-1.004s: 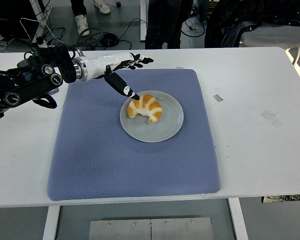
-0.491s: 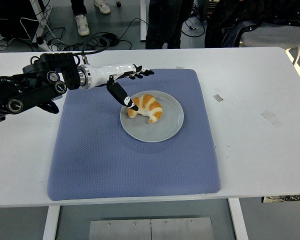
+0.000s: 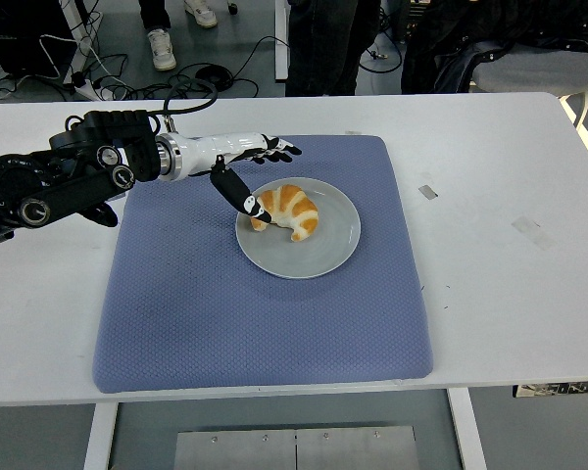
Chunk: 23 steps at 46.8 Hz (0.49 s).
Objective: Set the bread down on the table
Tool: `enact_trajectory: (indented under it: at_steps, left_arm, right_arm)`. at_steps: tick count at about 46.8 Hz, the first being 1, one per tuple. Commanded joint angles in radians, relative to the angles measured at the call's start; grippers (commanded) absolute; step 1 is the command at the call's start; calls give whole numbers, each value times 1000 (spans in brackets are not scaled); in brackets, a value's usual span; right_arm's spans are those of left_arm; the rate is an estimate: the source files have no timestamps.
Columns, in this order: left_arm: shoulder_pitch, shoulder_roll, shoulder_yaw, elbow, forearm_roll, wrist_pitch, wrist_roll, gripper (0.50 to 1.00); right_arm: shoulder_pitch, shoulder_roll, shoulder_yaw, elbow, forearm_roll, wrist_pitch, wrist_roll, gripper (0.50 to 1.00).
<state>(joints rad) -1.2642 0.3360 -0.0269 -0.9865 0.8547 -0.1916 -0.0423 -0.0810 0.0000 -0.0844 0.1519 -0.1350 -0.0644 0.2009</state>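
Your left arm: black housing, bulky, built from several round joint casings, each with a pale circular cap or disc at its centre. A black cable loops off the top of the arm near the wrist end. At the wrist you have a short silver metal collar, ribbed, between the black arm and the hand.

Your left hand: glossy white shell over the back and palm section. Five slim fingers, black segments with white patches at the knuckles. The thumb is black, long and tapered, with a small white marking near its tip.
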Motion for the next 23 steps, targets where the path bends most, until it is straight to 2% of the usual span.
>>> enact_trajectory:
  at_steps: [1, 7, 23]
  left_arm:
    - [0, -2, 1, 0, 6, 0, 7, 919]
    - [2, -5, 1, 2, 21, 0, 25, 905]
    - [3, -28, 1, 5, 41, 0, 35, 901]
  right_arm:
    - [0, 0, 0, 0, 0, 0, 0, 1000]
    - [0, 0, 0, 0, 0, 0, 0, 1000]
    - [0, 0, 0, 0, 0, 0, 0, 1000]
